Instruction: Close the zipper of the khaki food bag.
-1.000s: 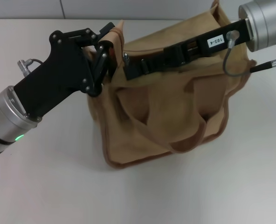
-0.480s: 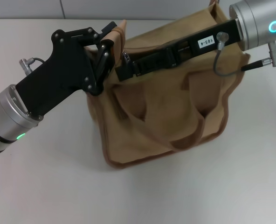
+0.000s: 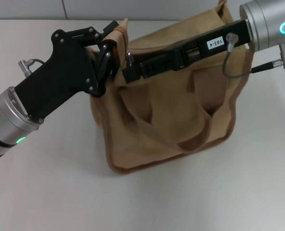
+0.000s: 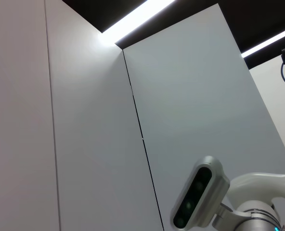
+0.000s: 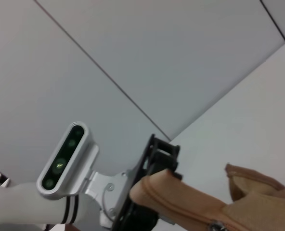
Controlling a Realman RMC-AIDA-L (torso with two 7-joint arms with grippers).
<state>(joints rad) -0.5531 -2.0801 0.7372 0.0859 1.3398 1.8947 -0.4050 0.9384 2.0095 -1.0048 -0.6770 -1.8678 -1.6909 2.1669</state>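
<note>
The khaki food bag (image 3: 171,120) stands on the white table, its looped handles (image 3: 190,142) hanging down the near side. My left gripper (image 3: 110,44) is shut on the fabric at the bag's left end, which also shows in the right wrist view (image 5: 166,190). My right gripper (image 3: 128,72) reaches from the right along the bag's top and is part open at the zipper's silver pull tab (image 3: 131,57), close to the left end. The right arm hides most of the zipper line. The left wrist view shows mostly walls.
The white table (image 3: 51,192) spreads around the bag, with a grey wall (image 3: 27,8) at the back. A cable (image 3: 231,65) hangs from my right wrist over the bag's right end. The other arm's camera shows in each wrist view (image 5: 65,161).
My right gripper has shifted a little to the left along the bag's top, and the bag's top has shifted with it. My left gripper keeps its hold and has hardly moved.
</note>
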